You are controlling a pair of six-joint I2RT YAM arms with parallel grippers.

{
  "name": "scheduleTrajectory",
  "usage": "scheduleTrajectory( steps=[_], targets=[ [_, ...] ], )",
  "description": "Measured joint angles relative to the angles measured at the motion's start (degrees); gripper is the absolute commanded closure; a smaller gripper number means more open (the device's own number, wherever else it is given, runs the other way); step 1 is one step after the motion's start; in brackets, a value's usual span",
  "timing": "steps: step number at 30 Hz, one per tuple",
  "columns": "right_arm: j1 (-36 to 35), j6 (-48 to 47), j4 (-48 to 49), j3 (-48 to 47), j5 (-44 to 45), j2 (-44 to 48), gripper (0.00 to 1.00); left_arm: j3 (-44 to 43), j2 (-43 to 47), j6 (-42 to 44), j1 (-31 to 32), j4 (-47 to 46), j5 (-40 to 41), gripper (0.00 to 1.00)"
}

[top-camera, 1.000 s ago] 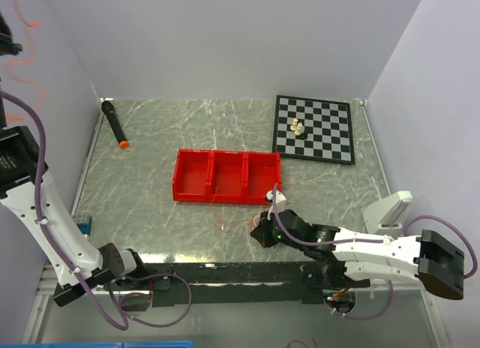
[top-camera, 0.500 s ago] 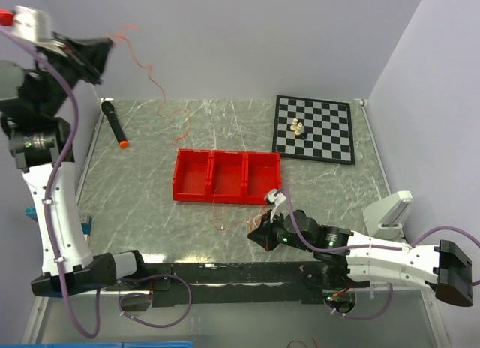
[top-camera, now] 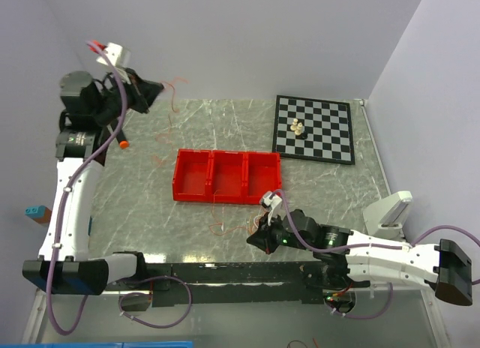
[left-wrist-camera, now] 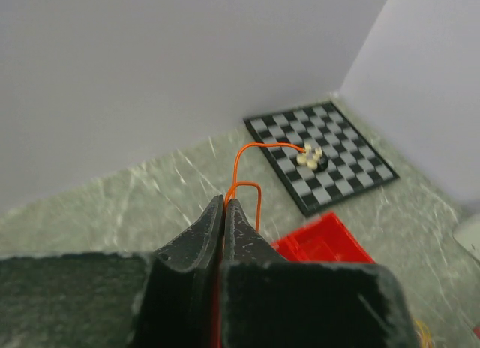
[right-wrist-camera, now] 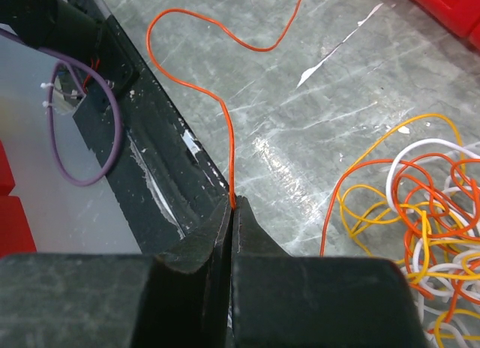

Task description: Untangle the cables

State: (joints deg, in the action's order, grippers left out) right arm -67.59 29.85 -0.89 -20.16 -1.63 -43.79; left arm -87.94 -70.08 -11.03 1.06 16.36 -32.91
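Observation:
My left gripper [top-camera: 154, 90] is raised above the table's back left and shut on a thin orange cable [top-camera: 166, 112] that hangs down to the table. In the left wrist view the jaws [left-wrist-camera: 225, 202] are pressed together with the orange cable [left-wrist-camera: 253, 148] looping out of the tips. My right gripper [top-camera: 255, 240] is low near the front edge and shut on another orange cable [right-wrist-camera: 226, 119] at its tips [right-wrist-camera: 232, 205]. A clump of orange, yellow and white cables [right-wrist-camera: 429, 228] lies to its right. In the top view the right arm mostly hides the clump.
A red three-compartment tray [top-camera: 225, 190] sits mid-table. A chessboard [top-camera: 330, 138] with small pale pieces [top-camera: 298, 127] lies at the back right. A microphone's orange end [top-camera: 122, 144] shows under the left arm. A black rail [top-camera: 225, 273] runs along the front edge. A white block [top-camera: 388, 207] stands at the right.
The left arm has swung from the far upper left down and right over the table's back left, trailing the orange cable. The right gripper has shifted slightly left and nearer.

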Motion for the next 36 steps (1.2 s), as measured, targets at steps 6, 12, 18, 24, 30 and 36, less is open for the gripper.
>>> scheduleTrajectory(
  steps=[6,12,18,24,30,36],
  targets=[
    [-0.04,-0.04,0.26,-0.37,-1.03,-2.29,1.0,2.21,-1.07,1.86,3.32,2.19,1.77,0.99],
    [-0.02,-0.02,0.42,-0.37,-1.38,-2.58,1.0,2.21,-1.09,2.91,3.78,1.97,3.3,0.99],
    [-0.04,-0.02,0.42,-0.37,-1.68,-2.93,1.0,-2.54,-2.45,4.13,3.91,2.64,4.96,0.99],
    [-0.04,0.02,0.44,-0.39,-2.12,-3.34,1.0,-6.43,-2.21,4.31,4.02,1.68,5.35,0.99],
    [-0.04,0.07,0.35,-0.39,-2.08,-3.34,1.0,-0.11,-1.62,4.17,4.63,0.63,5.29,0.99],
    [-0.04,0.07,0.13,-0.39,-2.05,-3.34,1.0,8.66,-1.64,4.55,5.09,1.01,6.05,0.99]
  ],
)
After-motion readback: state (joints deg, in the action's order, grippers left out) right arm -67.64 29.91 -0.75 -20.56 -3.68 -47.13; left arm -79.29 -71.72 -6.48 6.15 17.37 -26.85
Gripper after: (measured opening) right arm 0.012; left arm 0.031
